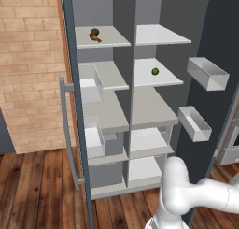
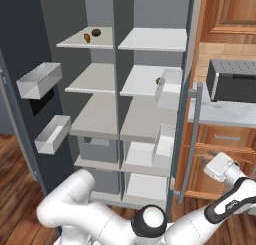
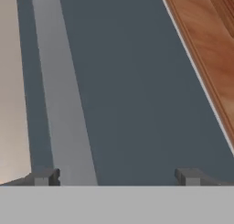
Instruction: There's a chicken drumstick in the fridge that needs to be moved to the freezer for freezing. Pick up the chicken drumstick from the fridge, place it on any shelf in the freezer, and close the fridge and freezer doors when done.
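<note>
Two tool fingertips point(image 3: 42, 177) wide apart, nothing between.

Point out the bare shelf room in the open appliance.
Bare: the top right shelf, the second left shelf, the wide middle slabs. Taken: the top left shelf, by chicken drumstick and dark lump; green ball on the second right shelf.

Tan brick wall point(image 1: 30, 74), dark wood plank floor point(image 1: 37, 190), wooden cabinets point(image 2: 227, 11), grey countertop point(image 2: 220, 120)

both doors point(image 1: 70, 106) swung wide | shelf point(image 1: 100, 38) fronts reachable | white bins point(image 1: 91, 85) crowd shelf edges
</note>
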Motion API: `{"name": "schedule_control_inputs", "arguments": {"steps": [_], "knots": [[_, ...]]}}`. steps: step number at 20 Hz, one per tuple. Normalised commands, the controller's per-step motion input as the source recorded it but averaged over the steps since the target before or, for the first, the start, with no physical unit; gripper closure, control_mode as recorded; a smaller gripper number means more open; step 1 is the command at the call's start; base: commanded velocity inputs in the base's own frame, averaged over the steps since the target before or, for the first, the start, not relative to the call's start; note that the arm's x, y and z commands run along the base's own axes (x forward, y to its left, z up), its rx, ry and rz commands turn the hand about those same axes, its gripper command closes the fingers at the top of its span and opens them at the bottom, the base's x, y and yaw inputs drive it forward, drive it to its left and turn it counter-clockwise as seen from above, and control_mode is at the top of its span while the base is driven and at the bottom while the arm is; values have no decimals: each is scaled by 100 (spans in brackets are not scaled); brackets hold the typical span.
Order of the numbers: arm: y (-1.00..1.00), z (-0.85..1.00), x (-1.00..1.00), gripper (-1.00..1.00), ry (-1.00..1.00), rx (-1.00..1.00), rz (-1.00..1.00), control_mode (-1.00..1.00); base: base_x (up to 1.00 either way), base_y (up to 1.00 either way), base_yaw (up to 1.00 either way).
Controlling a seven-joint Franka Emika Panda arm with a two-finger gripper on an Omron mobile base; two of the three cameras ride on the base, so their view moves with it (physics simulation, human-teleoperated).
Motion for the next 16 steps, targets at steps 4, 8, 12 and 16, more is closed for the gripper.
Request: {"name": "schedule_control_inputs", "arguments": {"steps": [4,8,12,16], "knots": [[3,-23,47,-100,0,0,4,-100,0,0,0],[1,-7,11,-100,-1,0,4,-100,0,0,0],[16,0,0,-100,-2,0,2,-100,0,0,0],[28,0,0,-100,-3,-2,0,-100,0,0,0]]}}
